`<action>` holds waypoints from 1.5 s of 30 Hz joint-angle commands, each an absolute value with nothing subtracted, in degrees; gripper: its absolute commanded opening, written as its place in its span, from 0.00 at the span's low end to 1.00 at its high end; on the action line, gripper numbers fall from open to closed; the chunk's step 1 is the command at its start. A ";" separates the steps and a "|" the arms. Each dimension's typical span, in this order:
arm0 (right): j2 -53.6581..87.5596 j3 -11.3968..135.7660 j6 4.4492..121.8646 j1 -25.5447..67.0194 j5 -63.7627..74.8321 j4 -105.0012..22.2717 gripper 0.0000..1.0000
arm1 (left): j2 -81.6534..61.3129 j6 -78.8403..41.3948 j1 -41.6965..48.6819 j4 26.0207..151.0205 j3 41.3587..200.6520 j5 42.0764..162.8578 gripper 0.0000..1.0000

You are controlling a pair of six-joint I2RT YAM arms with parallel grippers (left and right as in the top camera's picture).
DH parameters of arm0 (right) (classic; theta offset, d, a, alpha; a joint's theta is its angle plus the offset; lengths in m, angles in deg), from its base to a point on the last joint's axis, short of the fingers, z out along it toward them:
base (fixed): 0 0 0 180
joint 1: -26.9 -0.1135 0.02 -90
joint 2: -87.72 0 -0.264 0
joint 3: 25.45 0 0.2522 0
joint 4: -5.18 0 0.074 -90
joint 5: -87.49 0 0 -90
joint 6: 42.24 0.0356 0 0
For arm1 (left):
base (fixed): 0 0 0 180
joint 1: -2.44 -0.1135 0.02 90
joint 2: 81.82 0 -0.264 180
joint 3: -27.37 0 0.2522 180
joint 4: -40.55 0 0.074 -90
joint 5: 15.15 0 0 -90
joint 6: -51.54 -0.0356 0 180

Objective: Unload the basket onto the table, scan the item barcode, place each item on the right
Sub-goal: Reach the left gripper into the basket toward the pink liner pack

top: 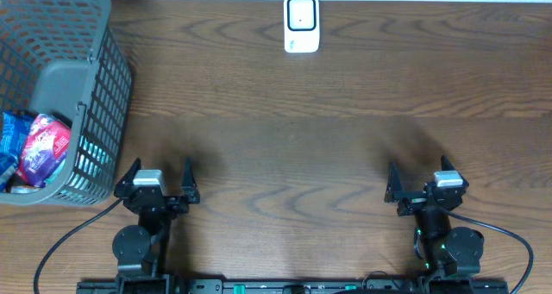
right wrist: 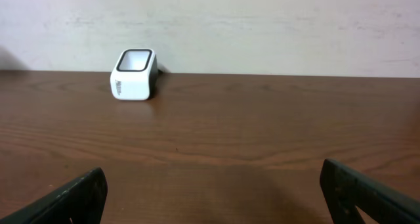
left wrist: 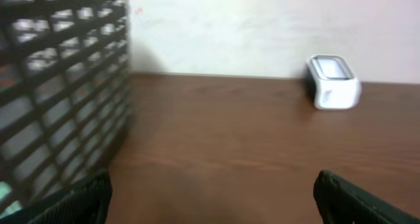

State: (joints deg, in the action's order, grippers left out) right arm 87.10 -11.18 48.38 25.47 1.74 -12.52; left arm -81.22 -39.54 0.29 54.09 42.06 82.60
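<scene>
1. The white scanner [top: 301,23] stands at the far edge of the wooden table [top: 302,139], about midway between left and right, just before the pale wall.
2. From overhead its outline is a rounded rectangle with its long axis running near to far. Its dark-rimmed window faces upward.
3. In the right wrist view the scanner [right wrist: 134,74] sits far and to the left, with the window on top and a face with small grey markings turned toward the camera. In the left wrist view it [left wrist: 333,83] sits far and to the right.
4. A grey mesh basket [top: 103,96] fills the far-left corner of the table. In the left wrist view its wall [left wrist: 59,86] is close and blurred on the left.
5. Inside the basket, at its near-left part, lies a pink packet [top: 45,147]. Its long axis runs roughly near to far, slightly slanted. A blue packet [top: 13,134] lies just to its left, touching it. No barcode can be made out on either.
6. The left gripper [top: 161,166] is at the near-left of the table, just beside the basket's near-right corner. Its jaws are spread wide with nothing between them and point toward the far side. The left wrist view shows only bare wood between its fingers [left wrist: 79,198].
7. The right gripper [top: 418,169] is at the near-right, also spread wide and holding nothing, pointing toward the far side. Its fingers [right wrist: 72,198] frame bare table.
8. Both grippers are well apart from the scanner and from the packets.
</scene>
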 commanded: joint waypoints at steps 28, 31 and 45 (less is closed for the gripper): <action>87.41 -11.37 48.99 25.69 1.66 -12.61 0.99 | -30.57 -43.89 -2.46 64.66 103.85 85.64 0.98; 87.41 -11.37 48.97 25.69 1.66 -12.61 0.99 | -19.67 -43.74 -5.57 76.27 118.84 78.66 0.98; 87.38 -11.37 48.97 25.69 1.66 -12.63 0.99 | 11.68 -43.08 -22.86 96.01 150.49 64.06 0.98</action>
State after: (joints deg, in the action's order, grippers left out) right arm 87.10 -11.20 48.40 25.49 1.74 -12.52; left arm 9.88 -45.53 -18.29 94.78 148.79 71.15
